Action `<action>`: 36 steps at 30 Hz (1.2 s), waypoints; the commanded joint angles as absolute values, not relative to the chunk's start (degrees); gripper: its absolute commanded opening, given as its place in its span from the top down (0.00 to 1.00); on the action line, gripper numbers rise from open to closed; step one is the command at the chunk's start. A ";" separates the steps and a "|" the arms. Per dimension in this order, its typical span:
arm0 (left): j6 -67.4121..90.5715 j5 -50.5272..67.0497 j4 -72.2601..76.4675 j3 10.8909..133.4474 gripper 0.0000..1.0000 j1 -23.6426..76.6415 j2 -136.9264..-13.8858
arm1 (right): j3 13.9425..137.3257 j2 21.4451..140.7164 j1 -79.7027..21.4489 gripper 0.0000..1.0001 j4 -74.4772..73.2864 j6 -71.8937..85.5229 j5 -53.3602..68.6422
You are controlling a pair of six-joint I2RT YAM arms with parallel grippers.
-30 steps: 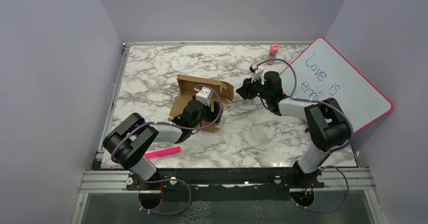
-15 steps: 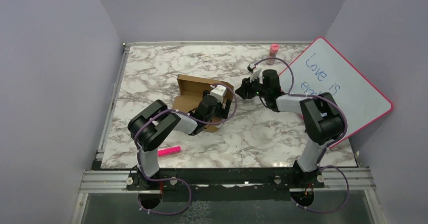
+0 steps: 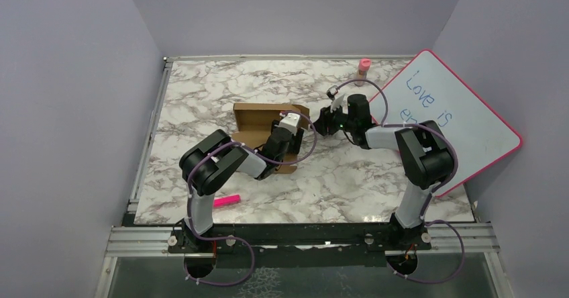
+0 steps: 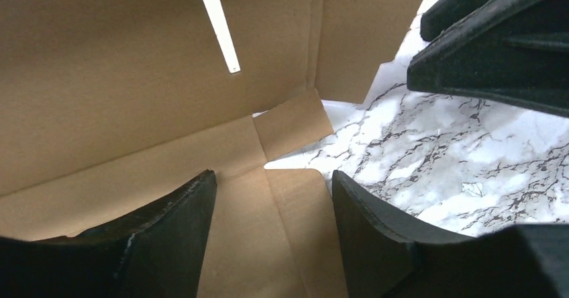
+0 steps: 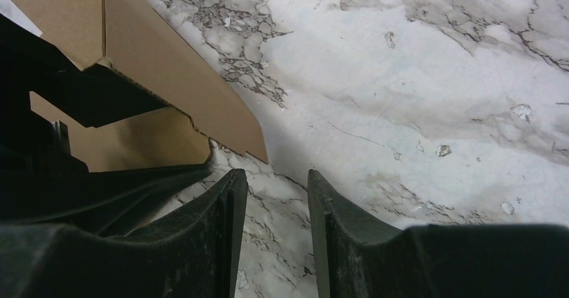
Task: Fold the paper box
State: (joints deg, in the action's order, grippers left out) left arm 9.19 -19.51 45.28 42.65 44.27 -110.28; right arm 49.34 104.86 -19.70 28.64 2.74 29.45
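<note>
Top external shows whiteboard (image 3: 470, 133) reading "Love is"; left end effector (image 4: 272, 180) and right end effector (image 5: 275, 177) both spread at paper box (image 3: 255, 117).

Paper box (image 4: 134, 76) walls my left gripper (image 4: 272, 177) at eleven; right gripper (image 3: 324, 120) crowds two o'clock; marble table (image 4: 470, 157) open at four.

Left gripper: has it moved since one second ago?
Yes. The left gripper has shifted right across the paper box, toward the whiteboard.

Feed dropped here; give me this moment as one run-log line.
paper box: partly folded, not closed | left gripper: open, over box interior, nothing clamped | right gripper: slightly open, empty, beside box flap
</note>
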 commanded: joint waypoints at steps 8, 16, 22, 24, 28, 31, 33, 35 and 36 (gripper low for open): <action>10.46 -18.15 49.47 40.29 0.38 44.53 -109.21 | 48.88 103.85 -19.65 0.56 32.41 1.88 31.17; 10.53 -17.76 50.09 39.70 0.35 44.48 -106.57 | 47.89 102.46 -19.71 0.56 38.43 2.39 37.93; 10.79 -17.49 50.10 39.79 0.35 44.50 -106.62 | 44.35 99.59 -19.76 0.56 42.07 3.76 38.89; 10.74 -17.49 50.21 39.54 0.35 44.47 -106.40 | 40.62 97.04 -19.76 0.56 44.04 4.71 33.15; 10.59 -17.68 50.31 39.03 0.34 44.52 -105.75 | 34.55 91.80 -19.82 0.56 48.10 6.18 26.50; 10.37 -17.58 50.27 38.84 0.34 44.47 -105.56 | 32.96 89.27 -20.28 0.55 50.62 7.92 28.10; 10.37 -17.43 50.36 38.83 0.33 44.39 -105.56 | 33.06 88.62 -21.20 0.53 50.76 7.27 28.61; 10.39 -17.21 50.36 38.77 0.33 44.39 -105.69 | 34.10 89.22 -21.75 0.53 50.21 6.57 29.18; 10.40 -17.04 50.41 38.77 0.33 44.39 -105.73 | 34.61 89.67 -21.98 0.53 50.34 6.58 29.33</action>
